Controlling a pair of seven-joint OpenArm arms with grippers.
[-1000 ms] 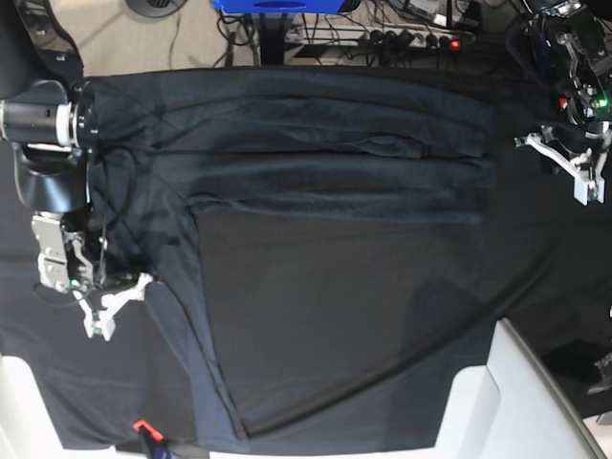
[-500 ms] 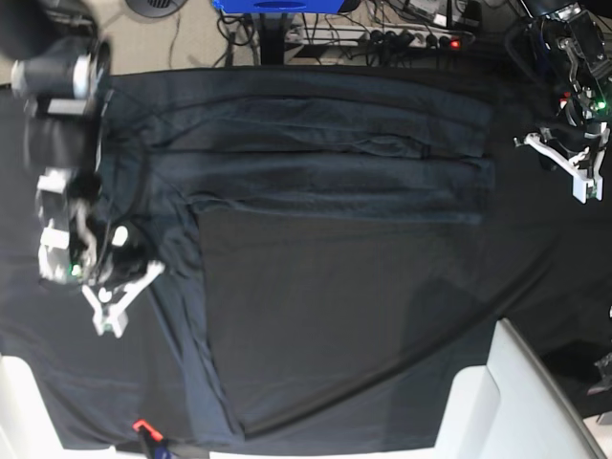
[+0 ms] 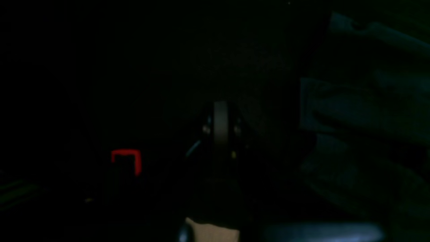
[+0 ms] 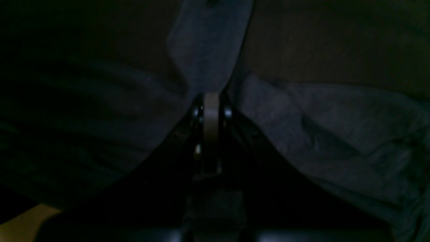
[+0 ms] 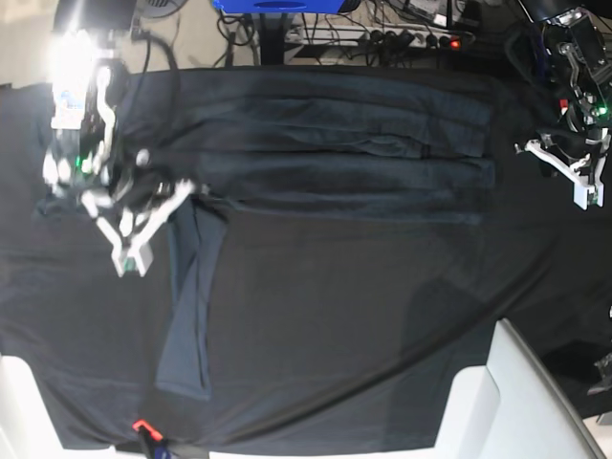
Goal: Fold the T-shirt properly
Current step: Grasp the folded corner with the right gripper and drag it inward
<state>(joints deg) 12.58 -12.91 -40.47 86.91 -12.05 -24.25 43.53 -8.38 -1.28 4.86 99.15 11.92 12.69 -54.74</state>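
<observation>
The dark grey T-shirt (image 5: 316, 143) lies in long folds across the far half of the black tablecloth (image 5: 382, 316). One sleeve (image 5: 185, 316) runs toward the near edge as a narrow strip. My right gripper (image 5: 132, 256) sits at the left by the top of that sleeve. In the right wrist view the right gripper (image 4: 211, 97) is shut, with a peak of grey T-shirt (image 4: 208, 50) fabric pinched at its tips. My left gripper (image 5: 581, 189) hovers at the right edge, beyond the shirt, shut and holding nothing. The left wrist view is very dark, and the left gripper (image 3: 220, 111) shows there with its fingers together.
White furniture (image 5: 516, 402) juts in at the near right, and more white (image 5: 19, 402) shows at the near left. A red tape mark (image 5: 142, 426) sits at the near edge, and a red corner mark (image 3: 127, 159) shows in the left wrist view. Cables and a power strip (image 5: 411, 38) lie behind the table.
My right gripper has closed and moved toward the far side and slightly right, pulling the sleeve with it. The sleeve now lies as a narrower, straighter strip. The left arm has not moved.
</observation>
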